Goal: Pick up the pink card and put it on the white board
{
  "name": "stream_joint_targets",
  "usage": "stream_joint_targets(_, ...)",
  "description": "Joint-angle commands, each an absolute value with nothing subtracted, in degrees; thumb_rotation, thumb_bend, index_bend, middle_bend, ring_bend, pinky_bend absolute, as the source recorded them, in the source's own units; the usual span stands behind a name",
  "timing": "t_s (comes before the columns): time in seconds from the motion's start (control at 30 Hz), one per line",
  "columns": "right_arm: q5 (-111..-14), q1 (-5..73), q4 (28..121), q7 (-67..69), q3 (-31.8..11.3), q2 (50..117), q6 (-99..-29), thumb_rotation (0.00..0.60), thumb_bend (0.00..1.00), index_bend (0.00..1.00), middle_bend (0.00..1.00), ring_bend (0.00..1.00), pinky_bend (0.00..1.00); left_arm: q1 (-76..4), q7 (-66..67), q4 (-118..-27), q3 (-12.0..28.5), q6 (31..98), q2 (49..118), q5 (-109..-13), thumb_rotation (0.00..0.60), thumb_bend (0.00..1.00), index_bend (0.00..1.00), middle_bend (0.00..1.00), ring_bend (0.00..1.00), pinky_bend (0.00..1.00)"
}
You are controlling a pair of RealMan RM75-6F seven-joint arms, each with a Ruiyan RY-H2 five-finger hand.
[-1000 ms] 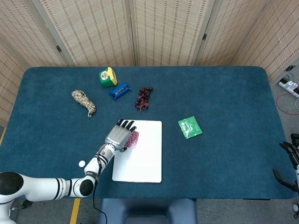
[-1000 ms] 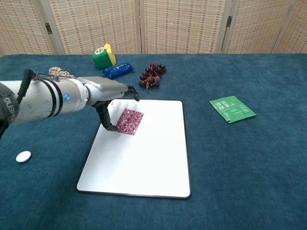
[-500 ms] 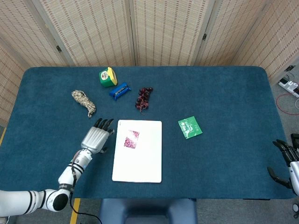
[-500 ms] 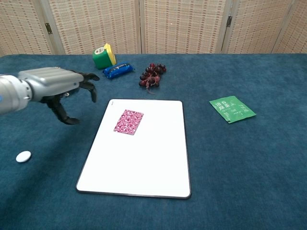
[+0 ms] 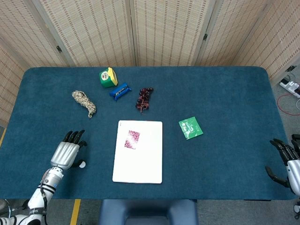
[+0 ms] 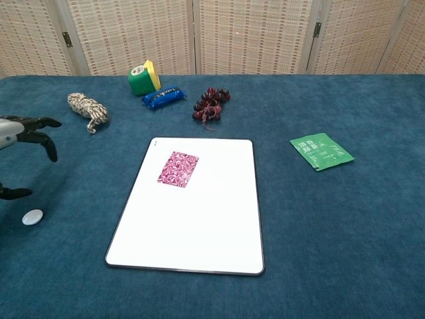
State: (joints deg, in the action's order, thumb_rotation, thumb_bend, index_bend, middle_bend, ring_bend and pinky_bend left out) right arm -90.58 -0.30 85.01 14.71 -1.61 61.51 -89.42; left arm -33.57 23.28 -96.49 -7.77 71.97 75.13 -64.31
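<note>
The pink patterned card (image 5: 131,139) (image 6: 178,169) lies flat on the upper left part of the white board (image 5: 145,164) (image 6: 206,226). Nothing touches it. My left hand (image 5: 68,151) (image 6: 23,133) hovers well left of the board with its fingers spread and nothing in it. It shows only partly at the left edge of the chest view. My right hand (image 5: 287,161) sits at the far right edge of the head view, fingers apart and holding nothing.
A small white disc (image 5: 82,164) (image 6: 32,216) lies by my left hand. Behind the board are a rope bundle (image 5: 84,103), a green and yellow tape measure (image 5: 108,77), a blue packet (image 5: 120,91) and dark grapes (image 5: 144,99). A green packet (image 5: 190,127) lies right of the board.
My left hand let go of the pink card on the board and drew back to the left, clear of the board. The right hand shifted slightly.
</note>
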Motion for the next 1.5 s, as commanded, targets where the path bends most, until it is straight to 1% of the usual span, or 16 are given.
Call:
stream_joint_targets(0.03, -90.78, -0.19, 85.2, 14.48, -1.59, 61.51, -89.46, 0.6, 0.35, 0.13, 0.17, 0.18, 0.0, -31.69, 20.85, -95.73, -8.9, 71.93, 74.18, -66.27, 0.6, 0.32, 0.36, 0.05, 0.0, 0.0)
stream_joint_targets(0.2, -91.04, -0.19, 85.61, 14.03, -1.46, 61.49, -89.65, 0.6, 0.35, 0.13, 0.17, 0.18, 0.0, -29.58, 20.61, -94.08, -9.44, 71.94, 75.22, -69.4, 0.6, 0.32, 0.37, 0.06, 0.0, 0.0)
stream_joint_targets(0.77, -91.5, -0.82, 86.1, 13.58, -1.13, 61.45, -90.97, 0.6, 0.35, 0.13, 0.17, 0.18, 0.0, -27.15, 20.31, -90.15, -6.58, 66.81, 78.7, -70.02, 0.6, 0.32, 0.43, 0.07, 0.0, 0.0)
stream_joint_targets(0.97, -91.37, -0.81, 86.17, 13.44, -1.05, 61.41, -90.79, 0.6, 0.35, 0.13, 0.17, 0.18, 0.0, -27.13, 20.29, -89.49, -5.4, 64.93, 79.5, -69.92, 0.6, 0.36, 0.45, 0.08, 0.0, 0.0)
stream_joint_targets(1.17, -91.17, -1.02, 85.93, 13.69, -1.04, 61.48, -91.0, 0.6, 0.35, 0.13, 0.17, 0.18, 0.0, -26.92, 20.68, -89.35, -4.4, 63.81, 79.83, -69.54, 0.6, 0.43, 0.46, 0.09, 0.0, 0.0)
stream_joint_targets(1.33, -91.12, -0.98, 85.71, 13.91, -1.05, 61.55, -90.94, 0.6, 0.35, 0.13, 0.17, 0.18, 0.0, -26.72, 21.42, -89.28, -3.97, 62.96, 79.88, -69.19, 0.6, 0.45, 0.47, 0.09, 0.0, 0.0)
stream_joint_targets(1.5, -91.05, -0.99, 85.67, 13.95, -1.04, 61.56, -90.88, 0.6, 0.35, 0.13, 0.17, 0.18, 0.0, -26.01, 21.99, -90.09, -4.02, 63.01, 79.35, -69.26, 0.6, 0.44, 0.46, 0.09, 0.0, 0.0)
